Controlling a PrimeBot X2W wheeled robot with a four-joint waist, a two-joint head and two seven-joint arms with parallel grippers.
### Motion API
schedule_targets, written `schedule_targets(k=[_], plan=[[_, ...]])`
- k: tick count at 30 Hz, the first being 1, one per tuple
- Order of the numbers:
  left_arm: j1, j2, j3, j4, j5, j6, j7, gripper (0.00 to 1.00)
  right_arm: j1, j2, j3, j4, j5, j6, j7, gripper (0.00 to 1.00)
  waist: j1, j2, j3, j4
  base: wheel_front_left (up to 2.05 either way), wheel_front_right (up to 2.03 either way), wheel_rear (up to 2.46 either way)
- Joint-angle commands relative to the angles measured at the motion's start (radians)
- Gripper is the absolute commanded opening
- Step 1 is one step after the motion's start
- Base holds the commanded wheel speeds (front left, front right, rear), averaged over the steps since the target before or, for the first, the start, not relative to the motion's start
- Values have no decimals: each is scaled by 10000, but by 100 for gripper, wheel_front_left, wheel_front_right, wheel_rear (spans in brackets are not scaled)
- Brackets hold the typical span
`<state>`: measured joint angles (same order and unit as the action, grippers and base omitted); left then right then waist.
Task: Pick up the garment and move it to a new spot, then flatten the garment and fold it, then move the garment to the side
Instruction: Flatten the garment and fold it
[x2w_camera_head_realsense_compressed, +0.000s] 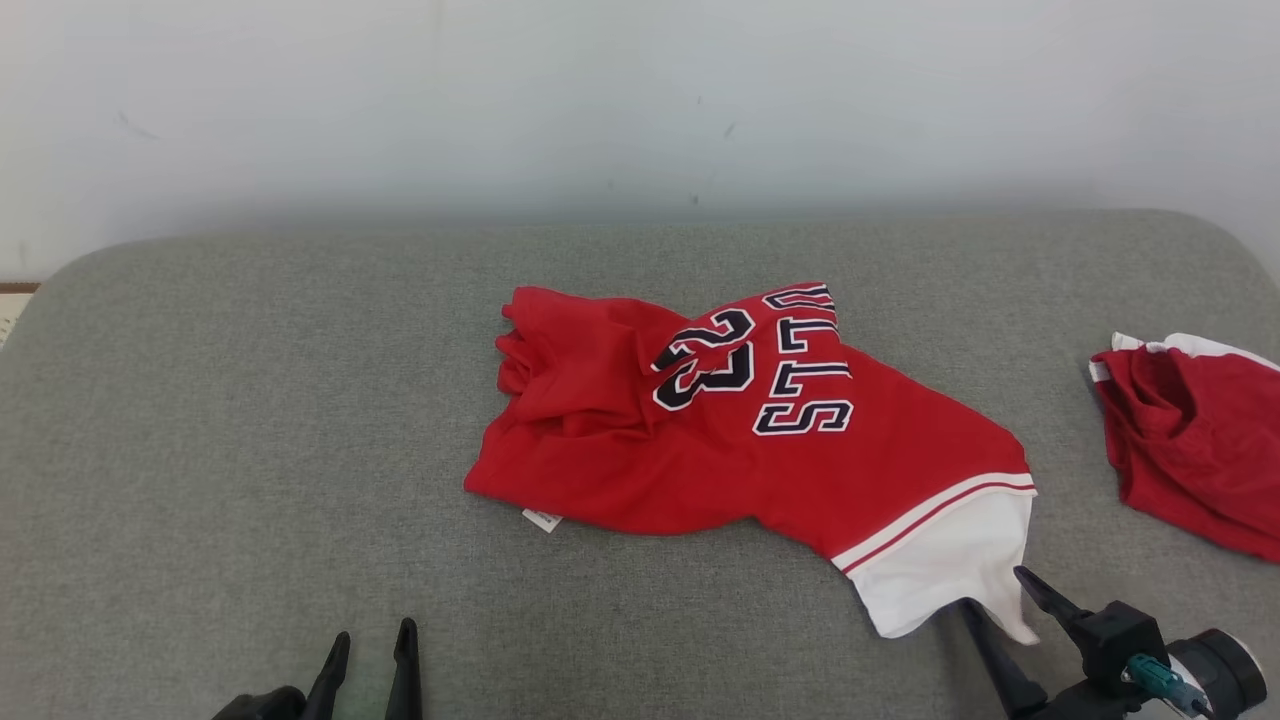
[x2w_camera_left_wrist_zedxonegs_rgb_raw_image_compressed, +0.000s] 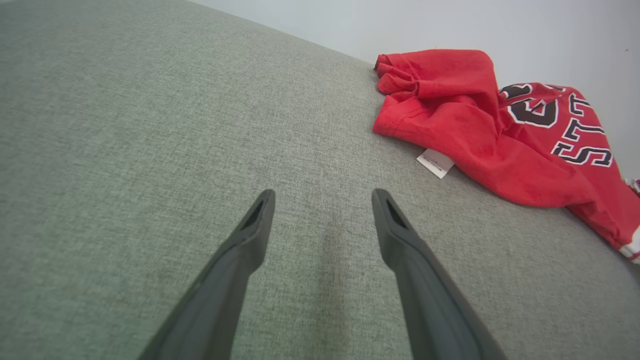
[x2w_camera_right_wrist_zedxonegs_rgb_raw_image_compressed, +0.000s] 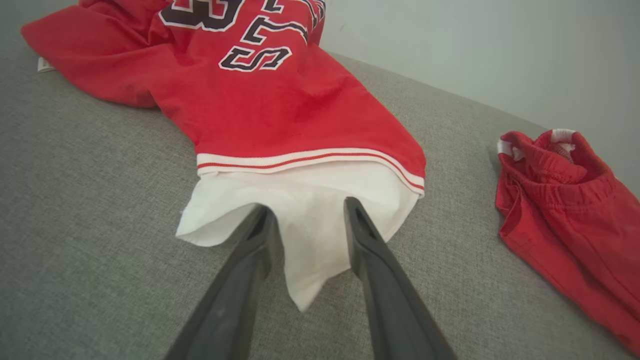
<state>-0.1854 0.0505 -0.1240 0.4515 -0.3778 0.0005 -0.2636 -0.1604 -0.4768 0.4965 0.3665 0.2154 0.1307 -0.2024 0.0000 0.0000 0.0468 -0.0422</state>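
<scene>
Red shirt (x2w_camera_head_realsense_compressed: 740, 420) sits crumpled on the grey cushion (x2w_camera_head_realsense_compressed: 250, 400), flattening and folding look undone, right claw (x2w_camera_right_wrist_zedxonegs_rgb_raw_image_compressed: 306, 206) parted loosely around its white sleeve (x2w_camera_right_wrist_zedxonegs_rgb_raw_image_compressed: 300, 185), left claw (x2w_camera_left_wrist_zedxonegs_rgb_raw_image_compressed: 324, 192) wide open.

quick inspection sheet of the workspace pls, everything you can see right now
surface: grey padded surface, no damage seen
job's things: red jersey crumpled, lettering up; its white end points toward the robot; white label pokes out at the near edge
clutter: second red garment bunched at the right, apart from the jersey
grippers: left gripper open over bare surface; right gripper open, fingers either side of the white end
cables: teal connector at the right wrist; no loose cable seen
surroundings: pale wall behind
</scene>
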Motion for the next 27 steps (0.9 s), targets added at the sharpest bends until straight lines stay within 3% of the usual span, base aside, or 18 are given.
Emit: schedule_targets(k=[1,9,18,27], plan=[[-24,3,51,60,100,-54,-14,100,119,-143,198,-14,274,1,8,100,0,0,80,-113,0,0,0],[-148,5,69,92,256,-20,-14,100,136,142,282,-76,814,1,-387,100,0,0,41,-357,0,0,0],[-200,5,167,-99,577,33,-14,100,140,699,-303,-560,812,1,-630,100,0,0,-10,-476,0,0,0],[-1129,6,165,186,1134,-235,-14,100,-3,1817,-1074,-718,297,1,-634,100,0,0,340,-614,0,0,0]])
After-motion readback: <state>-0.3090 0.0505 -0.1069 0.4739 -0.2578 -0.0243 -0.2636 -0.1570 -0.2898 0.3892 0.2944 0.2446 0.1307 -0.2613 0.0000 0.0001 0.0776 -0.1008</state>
